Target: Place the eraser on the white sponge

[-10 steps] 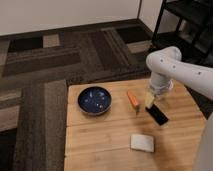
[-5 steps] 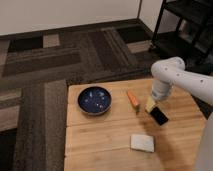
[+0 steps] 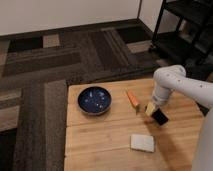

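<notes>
The eraser [image 3: 160,117] is a small black slab lying at an angle on the right part of the wooden table [image 3: 100,140]. My gripper [image 3: 151,108] comes down from the white arm [image 3: 170,82] and sits right at the eraser's upper left end. I cannot tell whether it holds the eraser. The white sponge [image 3: 143,142] lies flat on the table, below and a little left of the eraser, clearly apart from it.
A blue bowl [image 3: 95,99] stands at the table's back left. An orange stick [image 3: 132,98] lies just left of the gripper. A black shelf frame [image 3: 180,30] stands at the back right. Patterned carpet [image 3: 60,55] surrounds the table.
The arm's elbow has dropped lower and shifted a little right. The gripper stays at the eraser, which has barely moved. Sponge, bowl and orange stick are unmoved.
</notes>
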